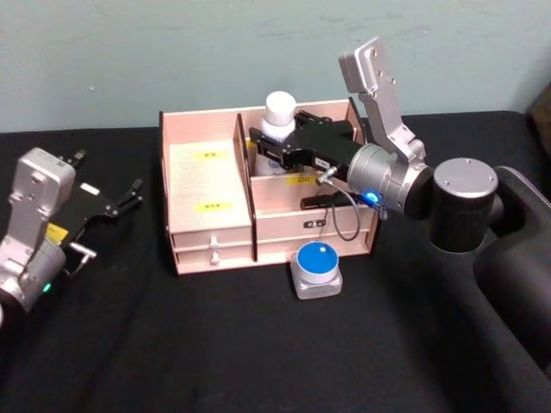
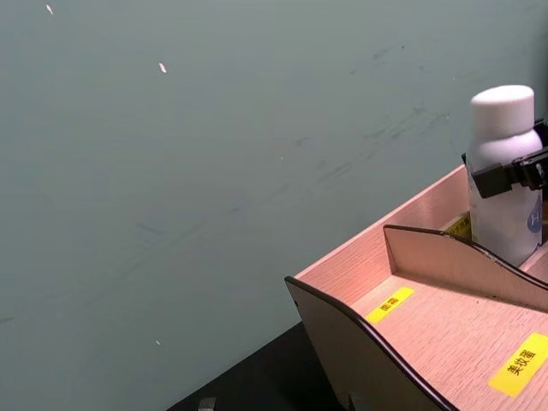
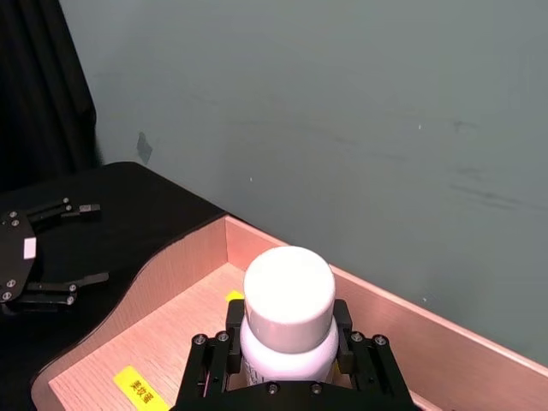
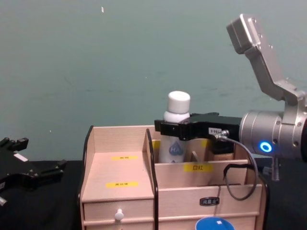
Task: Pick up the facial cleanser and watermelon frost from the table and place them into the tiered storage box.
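- The right gripper (image 1: 277, 144) is clamped on the cleanser (image 1: 278, 116), just under its white cap.
- The cleanser is a white bottle. It stands straight up in the back part of the box (image 1: 189, 172), on the right side of the middle wall.
- Its bottom is hidden, so I cannot tell if it rests on the floor yet.
- The bottle looks hard, smooth and light. It could slip, so holding the neck under the wide cap is a good spot.
- The frost pot (image 1: 317, 262), with its blue top, sits on the table just in front of the box.
- It looks small and hard, best held by its sides.
- The left gripper (image 3: 90, 244) waits far left, fingers spread, holding nothing.
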You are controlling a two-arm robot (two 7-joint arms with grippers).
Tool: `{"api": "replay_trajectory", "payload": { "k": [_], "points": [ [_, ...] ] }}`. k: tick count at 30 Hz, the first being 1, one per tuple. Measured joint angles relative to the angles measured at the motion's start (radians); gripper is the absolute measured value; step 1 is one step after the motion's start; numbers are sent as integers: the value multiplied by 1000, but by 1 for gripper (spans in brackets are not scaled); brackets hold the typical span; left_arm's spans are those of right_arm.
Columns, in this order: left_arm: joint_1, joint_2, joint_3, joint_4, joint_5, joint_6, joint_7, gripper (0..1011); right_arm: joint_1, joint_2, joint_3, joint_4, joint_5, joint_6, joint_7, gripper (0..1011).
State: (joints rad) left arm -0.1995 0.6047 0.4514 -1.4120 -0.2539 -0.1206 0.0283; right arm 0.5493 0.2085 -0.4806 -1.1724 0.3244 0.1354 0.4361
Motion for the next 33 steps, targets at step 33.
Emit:
{"api": "replay_trajectory", "payload": {
  "k": [33],
  "points": [
    [0, 0, 0, 0, 0, 0, 0, 1010, 24, -12, -15, 51, -5, 29, 9, 603]
  ]
}}
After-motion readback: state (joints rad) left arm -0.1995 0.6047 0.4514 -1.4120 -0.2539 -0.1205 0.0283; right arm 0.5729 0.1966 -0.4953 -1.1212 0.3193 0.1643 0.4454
